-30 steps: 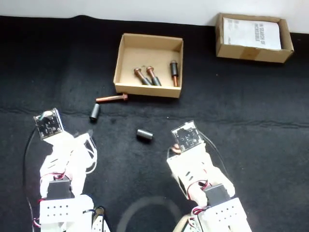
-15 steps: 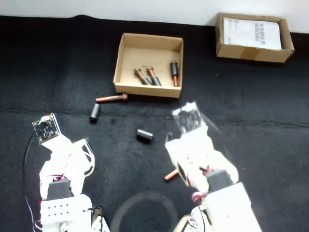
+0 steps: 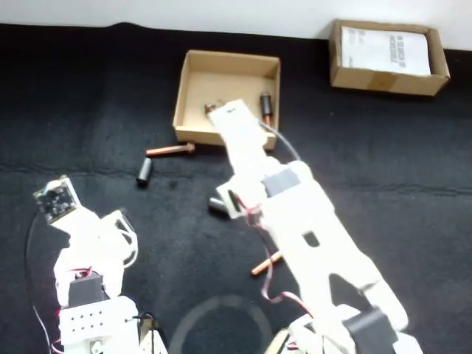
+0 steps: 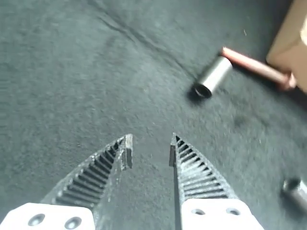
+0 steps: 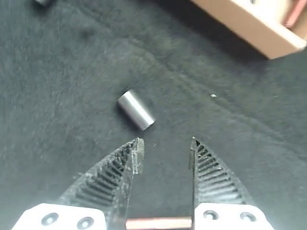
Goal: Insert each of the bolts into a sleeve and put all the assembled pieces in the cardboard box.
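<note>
Short of the cardboard box (image 3: 184,92), the right gripper (image 5: 164,153) gapes just behind a loose sleeve (image 5: 136,110), while the left gripper (image 4: 149,151), fingers also apart, hangs farther off.

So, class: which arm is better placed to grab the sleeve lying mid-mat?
Right. The right gripper, open, hangs just short of that sleeve; the left gripper, also open, is farther off, facing the other sleeve beside a loose bolt.

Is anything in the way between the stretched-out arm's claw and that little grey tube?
Nothing visible: only bare black cloth lies between the open right gripper and the short grey metal sleeve just ahead of it.
</note>
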You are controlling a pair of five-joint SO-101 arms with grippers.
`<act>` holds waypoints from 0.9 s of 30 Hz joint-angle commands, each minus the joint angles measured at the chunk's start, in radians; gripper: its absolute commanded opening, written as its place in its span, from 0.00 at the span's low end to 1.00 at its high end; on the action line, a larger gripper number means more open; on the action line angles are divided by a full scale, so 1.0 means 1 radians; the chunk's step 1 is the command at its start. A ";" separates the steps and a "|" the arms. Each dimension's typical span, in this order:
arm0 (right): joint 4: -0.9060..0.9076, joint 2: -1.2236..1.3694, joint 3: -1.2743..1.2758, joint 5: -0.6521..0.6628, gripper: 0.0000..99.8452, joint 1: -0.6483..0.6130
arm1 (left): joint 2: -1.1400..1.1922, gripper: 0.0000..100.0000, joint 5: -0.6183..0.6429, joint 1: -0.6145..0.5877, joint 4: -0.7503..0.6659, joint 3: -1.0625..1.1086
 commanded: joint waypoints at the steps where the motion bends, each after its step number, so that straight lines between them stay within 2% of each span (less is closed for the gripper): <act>1: 0.047 0.094 -0.142 -0.003 0.14 -0.015 | -0.007 0.14 0.018 -0.021 -0.071 0.025; 6: 0.062 0.234 -0.257 0.000 0.15 -0.018 | -0.007 0.14 0.018 -0.028 -0.101 0.036; 10: 0.139 0.381 -0.326 0.092 0.15 -0.067 | -0.007 0.14 0.018 -0.028 -0.101 0.036; 13: 0.173 0.476 -0.375 0.106 0.15 -0.093 | -0.007 0.14 0.018 -0.028 -0.101 0.036; 27: 0.173 0.659 -0.524 0.348 0.14 -0.097 | -0.065 0.14 0.020 -0.030 -0.097 0.036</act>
